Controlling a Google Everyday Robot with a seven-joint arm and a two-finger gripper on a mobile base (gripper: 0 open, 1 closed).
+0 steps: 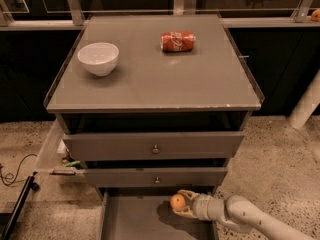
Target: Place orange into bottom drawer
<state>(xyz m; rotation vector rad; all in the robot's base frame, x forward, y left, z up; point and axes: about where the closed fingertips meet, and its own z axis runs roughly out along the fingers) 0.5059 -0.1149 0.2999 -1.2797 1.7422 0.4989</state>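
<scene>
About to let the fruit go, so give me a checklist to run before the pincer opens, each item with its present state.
1. The bottom drawer is pulled out: ok.
2. The pincer is closed on the orange: ok.
3. The orange is over the drawer's floor, inside its walls: ok, towards the right side.
4. The orange is low enough to set down without rolling: cannot tell.
5. There is room between the pincer and the middle drawer above it: cannot tell.
</scene>
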